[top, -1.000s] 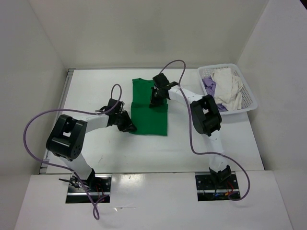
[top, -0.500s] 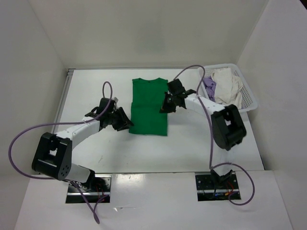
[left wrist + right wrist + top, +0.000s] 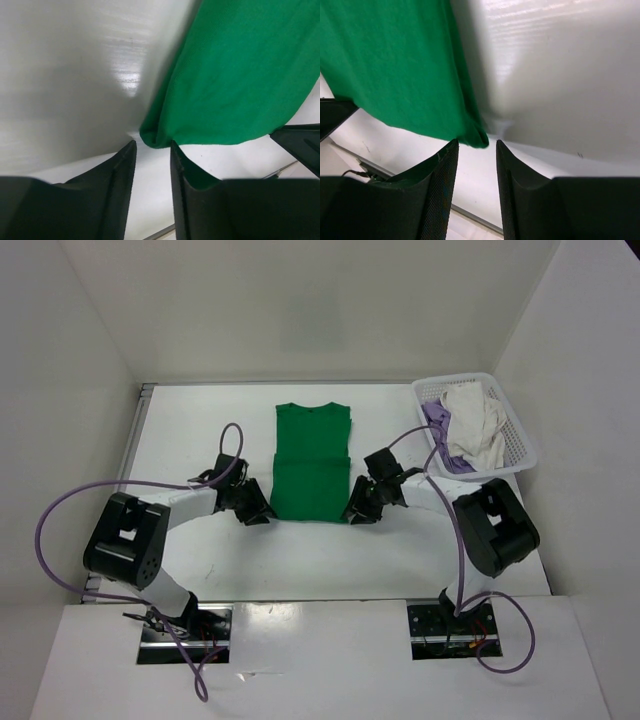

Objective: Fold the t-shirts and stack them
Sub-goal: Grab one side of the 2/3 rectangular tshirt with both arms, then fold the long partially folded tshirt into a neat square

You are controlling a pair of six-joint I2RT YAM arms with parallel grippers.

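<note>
**Top view.** Green t-shirt (image 3: 311,462) lies mid-table (image 3: 190,430), folded into a long strip that runs from the far edge toward the near edge. My left pincer (image 3: 252,508) sits at its near-left corner and my right pincer (image 3: 358,512) at its near-right corner. I judge one per corner is so the near hem can rise evenly for the cross fold. White t-shirt (image 3: 475,420) and lavender t-shirt (image 3: 435,422) lie crumpled in the basket (image 3: 527,455) at the far right corner, not yet folded.

**Left wrist view.** Fingers (image 3: 115,180) stand apart with bare table between them. The cloth corner is right at the mouth, possibly touching a tip; I cannot tell. Nothing is clamped.

**Right wrist view.** Fingers (image 3: 440,180) likewise apart, the corner just ahead of the gap, ungripped.
</note>
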